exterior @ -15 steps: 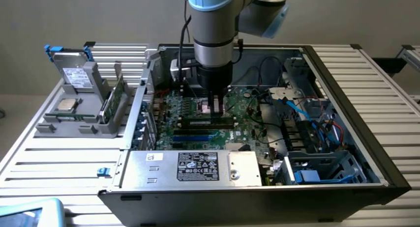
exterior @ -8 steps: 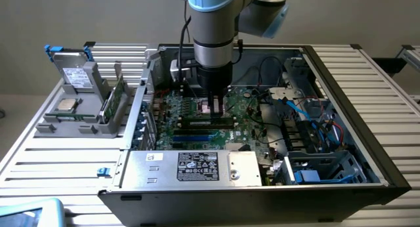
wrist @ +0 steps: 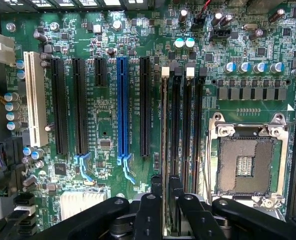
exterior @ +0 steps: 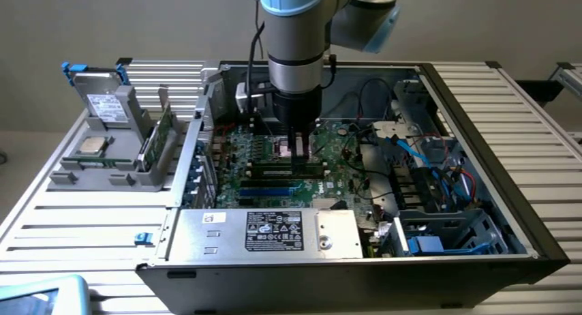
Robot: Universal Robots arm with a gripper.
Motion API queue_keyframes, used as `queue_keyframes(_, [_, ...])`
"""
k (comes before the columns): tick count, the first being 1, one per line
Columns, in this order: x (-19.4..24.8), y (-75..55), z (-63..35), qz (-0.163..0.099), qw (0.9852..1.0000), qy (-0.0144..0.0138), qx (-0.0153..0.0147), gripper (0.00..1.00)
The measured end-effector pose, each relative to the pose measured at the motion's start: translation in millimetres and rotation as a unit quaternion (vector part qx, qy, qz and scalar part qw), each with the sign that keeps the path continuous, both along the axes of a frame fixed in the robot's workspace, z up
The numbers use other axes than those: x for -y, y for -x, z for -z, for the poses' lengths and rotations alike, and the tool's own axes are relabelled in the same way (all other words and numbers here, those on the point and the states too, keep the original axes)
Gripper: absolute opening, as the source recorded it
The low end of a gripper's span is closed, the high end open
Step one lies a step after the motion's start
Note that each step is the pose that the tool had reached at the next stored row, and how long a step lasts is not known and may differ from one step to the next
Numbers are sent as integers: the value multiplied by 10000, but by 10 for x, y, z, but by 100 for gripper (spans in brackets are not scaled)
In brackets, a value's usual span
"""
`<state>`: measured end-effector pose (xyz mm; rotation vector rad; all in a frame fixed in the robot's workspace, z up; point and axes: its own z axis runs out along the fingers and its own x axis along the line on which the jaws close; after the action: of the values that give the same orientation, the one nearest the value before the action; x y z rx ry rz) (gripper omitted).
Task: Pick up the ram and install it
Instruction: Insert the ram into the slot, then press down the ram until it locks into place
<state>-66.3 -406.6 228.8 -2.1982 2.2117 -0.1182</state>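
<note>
- Over the open case (exterior: 318, 284), exterior view: your claw (exterior: 296, 158) is down on the motherboard (exterior: 272, 189), with its tip right at the black memory slots (exterior: 272, 170). The grey parts holder (exterior: 91, 175) sits well away from the claw, off toward the exterior view's left.
- Wrist view: the ram (wrist: 163, 140) runs edge-on straight out from the claw (wrist: 164, 195). It's standing in the outermost slot of the bank, and the empty processor socket (wrist: 245, 165) is beyond the other slots.
- The claw sits narrow around the near end of the stick. I honestly can't tell if it's pinching it or standing just clear.
- Step-wise I'd call this the seating part of the install, since the stick is in its slot, not in the air.
- I can't see whether it's clicked fully home, so eyeball the white latch (wrist: 165, 71) at the far end.
- My guess is any move from here needs to stay in line with the slot. No sideways drag, or you'll lever the stick.
</note>
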Motion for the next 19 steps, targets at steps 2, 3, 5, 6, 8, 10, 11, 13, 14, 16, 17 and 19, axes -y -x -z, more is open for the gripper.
queue_keyframes(2, [0, -7, -68, 0, 10000, 1, -1, 20])
queue_keyframes(3, [0, -16, -111, 0, 10000, 1, -4, 20])
queue_keyframes(5, [0, -39, -187, 0, 10000, 1, -23, 20])
queue_keyframes(6, [0, -53, -219, 0, 10000, 2, -46, 20])
queue_keyframes(8, [0, -79, -267, -1, 9999, 2, -109, 20])
queue_keyframes(10, [0, -105, -304, 0, 9998, 2, -182, 20])
queue_keyframes(11, [0, -126, -321, 0, 9998, 2, -212, 20])
queue_keyframes(13, [2, -152, -336, -1, 9997, 1, -227, 20])
queue_keyframes(14, [2, -152, -335, 0, 9997, 0, -227, 20])
queue_keyframes(16, [3, -152, -335, 0, 9997, 1, -228, 20])
queue_keyframes(17, [2, -152, -335, 0, 9997, 1, -228, 20])
queue_keyframes(19, [3, -152, -336, 0, 9997, 1, -228, 20])
